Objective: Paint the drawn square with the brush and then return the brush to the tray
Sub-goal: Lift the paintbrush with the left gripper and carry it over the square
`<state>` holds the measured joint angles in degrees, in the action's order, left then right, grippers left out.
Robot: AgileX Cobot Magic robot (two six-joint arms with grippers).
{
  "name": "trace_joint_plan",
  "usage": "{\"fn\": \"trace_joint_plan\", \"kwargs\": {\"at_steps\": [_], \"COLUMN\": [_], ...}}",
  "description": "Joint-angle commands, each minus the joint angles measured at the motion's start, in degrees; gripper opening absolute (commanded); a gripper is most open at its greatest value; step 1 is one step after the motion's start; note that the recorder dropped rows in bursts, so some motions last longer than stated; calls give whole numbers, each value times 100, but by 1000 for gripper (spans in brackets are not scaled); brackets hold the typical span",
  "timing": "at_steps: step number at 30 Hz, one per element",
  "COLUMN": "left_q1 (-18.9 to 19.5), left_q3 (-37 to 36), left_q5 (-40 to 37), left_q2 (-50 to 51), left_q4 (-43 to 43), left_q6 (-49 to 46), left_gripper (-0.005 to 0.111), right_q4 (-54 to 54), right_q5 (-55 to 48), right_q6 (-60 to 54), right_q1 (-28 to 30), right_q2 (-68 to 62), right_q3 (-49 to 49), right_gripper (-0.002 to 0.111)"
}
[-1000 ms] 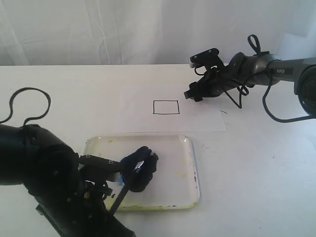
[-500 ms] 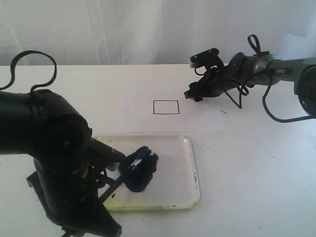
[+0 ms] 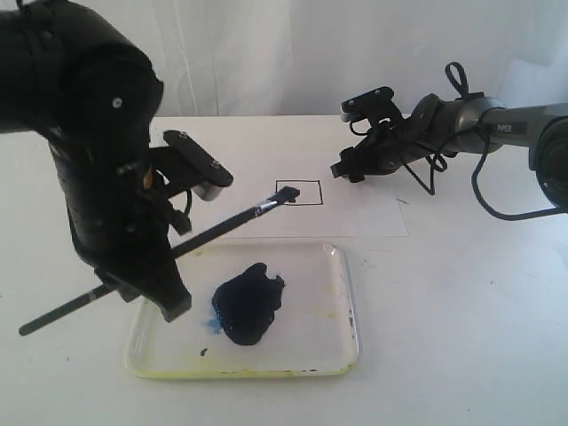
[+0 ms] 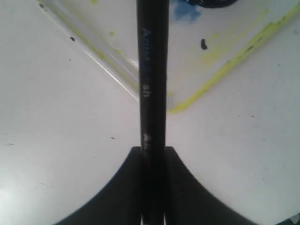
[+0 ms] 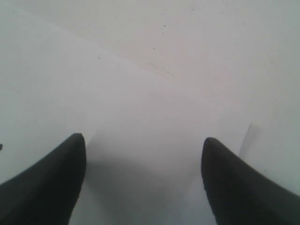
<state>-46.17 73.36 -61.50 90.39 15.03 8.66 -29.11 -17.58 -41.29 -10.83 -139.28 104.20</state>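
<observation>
The drawn square [image 3: 298, 192] is a thin black outline on the white paper [image 3: 364, 217], its inside blank. My left gripper [image 3: 142, 271] [image 4: 152, 154] is shut on the handle of the brush [image 3: 222, 226] [image 4: 152, 70], a long black stick slanting up to the right. Its wet dark tip [image 3: 288, 194] lies over the middle of the square's left side; whether it touches I cannot tell. The clear tray [image 3: 328, 293] [image 4: 201, 61] sits in front of the paper with a dark navy paint blob [image 3: 248, 302]. My right gripper [image 3: 346, 169] [image 5: 143, 140] hangs open over the paper's far right part.
The brush's tail end [image 3: 35, 324] sticks out left of the tray over the white table. The bulky left arm [image 3: 98, 133] stands left of the paper. Cables [image 3: 426, 169] trail from the right arm. A white curtain closes off the back.
My left arm has risen from low over the tray, lifting the brush out of the paint blob and swinging its tip to the square. The right arm has not moved.
</observation>
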Motion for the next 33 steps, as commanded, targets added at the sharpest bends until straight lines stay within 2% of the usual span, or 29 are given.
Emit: {"fn": "trace_joint_plan", "kwargs": {"at_steps": [1, 4, 9, 20, 27, 33], "left_q1": [518, 803, 894, 894, 920, 1078], "left_q3": [127, 204, 644, 2091, 2194, 2194], "left_q5": [283, 442, 701, 34, 109, 442], "left_q2": [-32, 288, 782, 1959, 2282, 2401], "left_q4": [-3, -3, 216, 667, 1418, 1350], "left_q6": [-833, -1462, -1764, -2321, -2363, -2363], "left_gripper": [0, 0, 0, 0, 0, 0], "right_q4": [67, 67, 67, 67, 67, 67], "right_q5": [10, -9, -9, -23, -11, -11], "right_q6": [-5, -5, -5, 153, 154, 154], "right_q1": [4, 4, 4, 4, 4, 4], "right_q2": [-25, -25, -25, -25, -25, -25], "right_q3": [-26, -26, -26, -26, -26, -26], "right_gripper": [66, 66, 66, 66, 66, 66]}}
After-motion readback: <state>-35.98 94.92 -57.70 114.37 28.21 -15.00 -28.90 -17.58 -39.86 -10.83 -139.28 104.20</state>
